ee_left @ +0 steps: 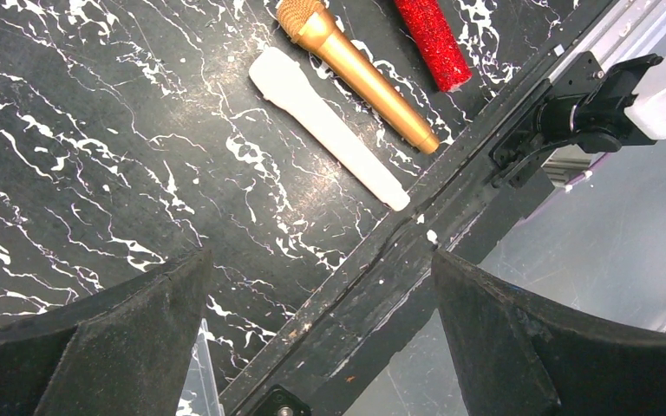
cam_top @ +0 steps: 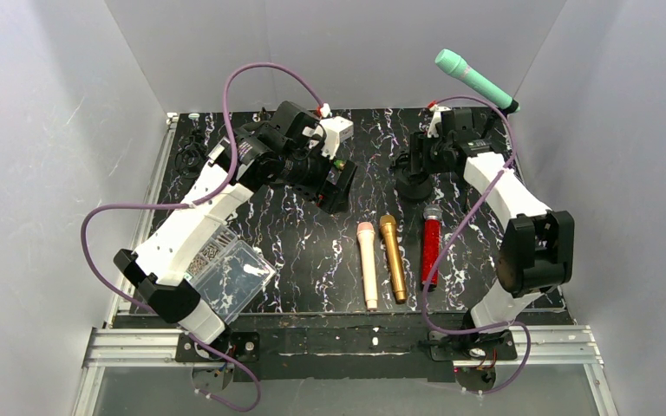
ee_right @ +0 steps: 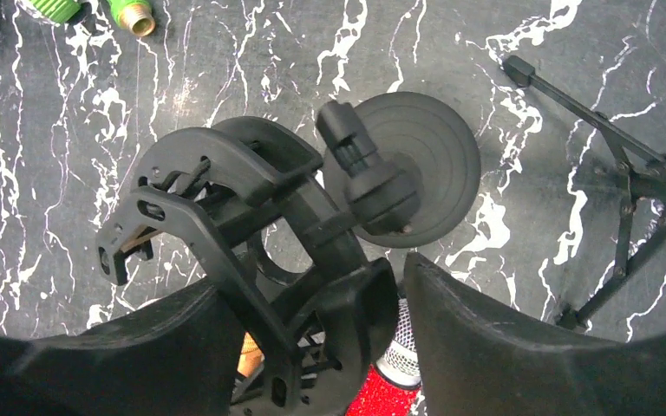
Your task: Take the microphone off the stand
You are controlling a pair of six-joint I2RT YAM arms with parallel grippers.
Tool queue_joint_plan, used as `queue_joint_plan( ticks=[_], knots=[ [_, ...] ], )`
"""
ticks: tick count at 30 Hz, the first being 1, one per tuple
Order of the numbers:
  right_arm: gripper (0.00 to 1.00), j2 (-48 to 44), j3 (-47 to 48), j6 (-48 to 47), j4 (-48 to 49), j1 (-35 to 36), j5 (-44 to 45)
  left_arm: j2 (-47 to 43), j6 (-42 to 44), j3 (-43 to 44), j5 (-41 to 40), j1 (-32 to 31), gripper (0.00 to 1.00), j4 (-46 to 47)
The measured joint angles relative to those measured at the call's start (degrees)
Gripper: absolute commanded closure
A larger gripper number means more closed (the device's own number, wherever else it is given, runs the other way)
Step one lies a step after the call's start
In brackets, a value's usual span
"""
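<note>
The teal microphone [cam_top: 473, 78] is sitting high above the far right corner of the table [cam_top: 295, 251], at about 1 o'clock. It is slanting, with its rounded head pointing up toward 10 o'clock and its short black tail dipping toward 4 o'clock. Its body is showing smooth and mint-green along the whole length. What is carrying it is hidden behind the right arm in the overhead view.

The right gripper [ee_right: 312, 286] is hanging over a black round-based stand [ee_right: 425, 165] at about 2 o'clock on the table. Its jaws are standing on either side of that stand's black clip [ee_right: 217, 173], and I cannot tell whether they are pinching it. A folding tripod stand [ee_right: 624, 173] is standing at 3 o'clock of the round base.

The left gripper [ee_left: 319, 260] is hovering near the table's middle, jaws spread wide and holding nothing.

A pale pink microphone [cam_top: 368, 264], a gold microphone [cam_top: 391, 256] and a red microphone [cam_top: 431, 247] are lying side by side at about 5 o'clock.
</note>
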Motion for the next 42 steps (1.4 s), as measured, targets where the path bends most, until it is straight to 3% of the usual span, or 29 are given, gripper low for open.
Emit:
queue_joint_plan(
  ticks=[12,23,33,42],
  knots=[
    [0.63,5.40,5.27,0.70,-0.85,-0.28,-3.45,0.20,-0.02,1.03,0.15,0.00,0.02,-0.07],
    [0.72,10.10,10.40,1.79,0.09,3.45,-3.08,0.87,-0.04,1.49,0.15,0.00,0.02,-0.04],
    [0.71,20.83,24.35,1.62,-1.33,9.22,-2.97,1.03,-0.07,1.49,0.02,0.00,0.02,-0.07],
    [0.41,24.13,28.65,1.62,-1.68,10.08,-2.60,1.03,0.26,1.49,-0.35,0.31,0.02,-0.07]
  ],
)
